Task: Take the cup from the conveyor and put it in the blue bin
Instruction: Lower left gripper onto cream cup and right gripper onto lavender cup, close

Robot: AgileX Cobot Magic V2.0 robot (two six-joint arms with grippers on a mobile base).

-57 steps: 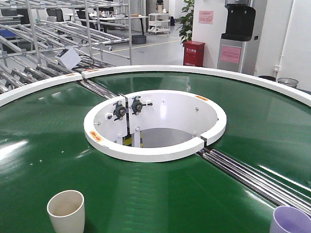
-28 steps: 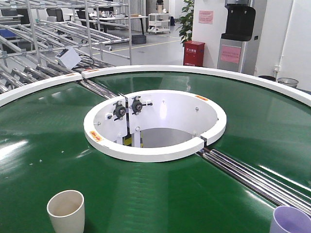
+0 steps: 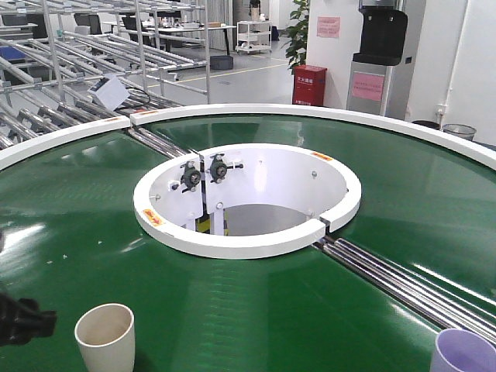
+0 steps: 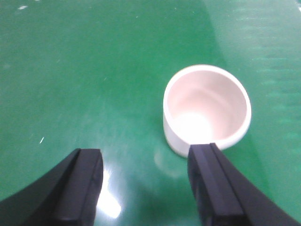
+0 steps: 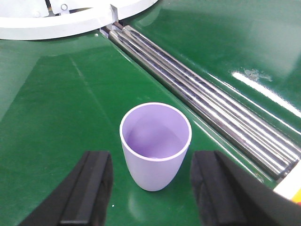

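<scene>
A cream cup stands upright on the dark green conveyor at the front left. It also shows in the left wrist view, just ahead of and to the right of my open, empty left gripper. Part of the left arm shows at the left edge of the front view. A lilac cup stands at the front right. In the right wrist view the lilac cup stands just ahead of my open right gripper, centred on the gap. The blue bin is out of view.
The white-walled central opening lies mid-belt. Steel rollers cross the belt just right of the lilac cup and show in the front view. Metal racks and a red box stand beyond the conveyor.
The left arm has come into the front view at the left edge, beside the cream cup. Both cups stay where they were.
</scene>
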